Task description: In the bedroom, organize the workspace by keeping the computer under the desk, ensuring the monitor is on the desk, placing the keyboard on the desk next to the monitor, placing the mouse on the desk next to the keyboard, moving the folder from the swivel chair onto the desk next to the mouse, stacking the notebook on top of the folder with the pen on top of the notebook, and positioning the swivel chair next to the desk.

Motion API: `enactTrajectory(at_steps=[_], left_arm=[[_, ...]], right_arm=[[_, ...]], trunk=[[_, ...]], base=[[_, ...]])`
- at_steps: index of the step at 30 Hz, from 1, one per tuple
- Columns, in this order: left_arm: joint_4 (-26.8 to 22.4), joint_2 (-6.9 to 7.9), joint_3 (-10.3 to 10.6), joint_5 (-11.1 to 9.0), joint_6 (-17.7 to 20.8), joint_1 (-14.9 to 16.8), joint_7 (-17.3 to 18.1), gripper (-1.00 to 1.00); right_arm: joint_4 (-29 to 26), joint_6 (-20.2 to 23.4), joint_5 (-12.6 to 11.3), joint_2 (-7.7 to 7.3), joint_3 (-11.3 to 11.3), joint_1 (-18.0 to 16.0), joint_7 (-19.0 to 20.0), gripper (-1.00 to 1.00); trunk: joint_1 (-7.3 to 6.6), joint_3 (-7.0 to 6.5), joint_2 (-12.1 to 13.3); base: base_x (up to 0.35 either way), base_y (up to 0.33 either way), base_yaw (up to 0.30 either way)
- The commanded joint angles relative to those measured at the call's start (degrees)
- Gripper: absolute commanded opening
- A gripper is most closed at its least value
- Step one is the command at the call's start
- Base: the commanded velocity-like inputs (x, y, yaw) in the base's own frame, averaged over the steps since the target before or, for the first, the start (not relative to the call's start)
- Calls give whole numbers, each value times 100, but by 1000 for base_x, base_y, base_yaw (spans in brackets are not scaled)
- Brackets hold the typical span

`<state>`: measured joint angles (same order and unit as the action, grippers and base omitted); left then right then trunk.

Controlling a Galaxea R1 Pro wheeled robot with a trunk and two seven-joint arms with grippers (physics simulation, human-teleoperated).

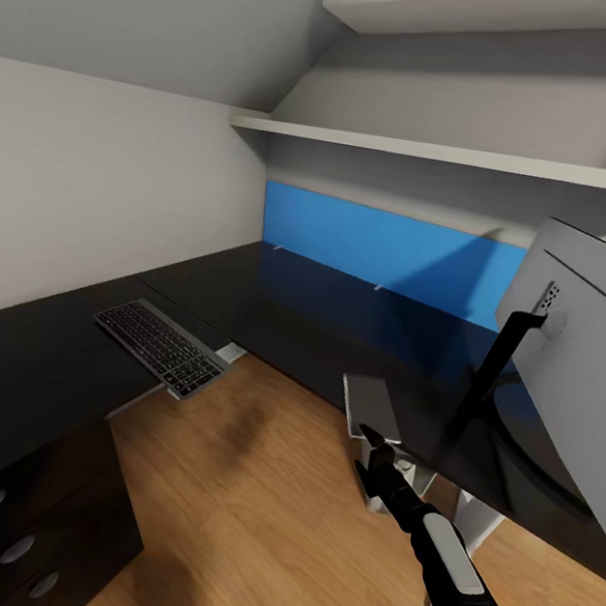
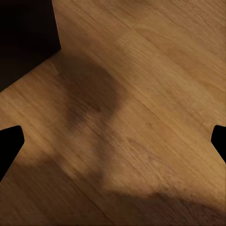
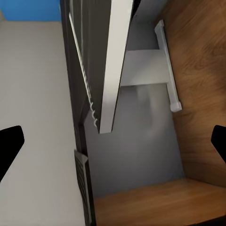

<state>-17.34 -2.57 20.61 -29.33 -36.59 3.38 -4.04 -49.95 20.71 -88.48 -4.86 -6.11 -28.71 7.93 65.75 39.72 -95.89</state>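
A: Two grippers, both with fingers spread wide. The left gripper (image 2: 113, 141) hangs over the light wood plank floor (image 2: 155, 84), holding nothing.

B: And the right gripper (image 1: 372, 451)?

A: Apart too, just short of the small silver-grey tower computer (image 1: 371, 407), which sits at the front edge of the long glossy black desk (image 1: 320, 320), beside its white leg (image 3: 143, 68). I cannot tell if they touch.

B: Further back?

A: The slim dark-keyed keyboard (image 1: 161, 347) lies on the desk's left wing, one corner past the edge. The wide monitor (image 1: 581, 337), silver-grey back towards us, stands tilted at the right. Behind the desk, a bright blue wall panel (image 1: 390, 248) under white shelves (image 1: 444, 153).
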Motion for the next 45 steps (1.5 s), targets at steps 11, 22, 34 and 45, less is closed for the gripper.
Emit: enactTrajectory(at_steps=[11, 22, 34, 45], left_arm=[[2, 3, 57, -14, -23, 5, -44, 100], [3, 3, 57, -15, -23, 5, -44, 100], [3, 3, 57, -12, -23, 5, -43, 100], [2, 3, 57, -11, -38, 5, -44, 100]], right_arm=[[3, 3, -29, -6, -13, -3, 14, 100], [3, 3, -29, -6, -13, -3, 10, 100], [3, 3, -29, -6, -13, -3, 7, 100], [3, 3, -29, -16, -13, -3, 7, 100]], trunk=[[1, 5, -2], [1, 5, -2], [1, 5, -2], [1, 5, -2]], base=[[153, 0, 0], [19, 0, 0], [1, 0, 0], [98, 0, 0]])
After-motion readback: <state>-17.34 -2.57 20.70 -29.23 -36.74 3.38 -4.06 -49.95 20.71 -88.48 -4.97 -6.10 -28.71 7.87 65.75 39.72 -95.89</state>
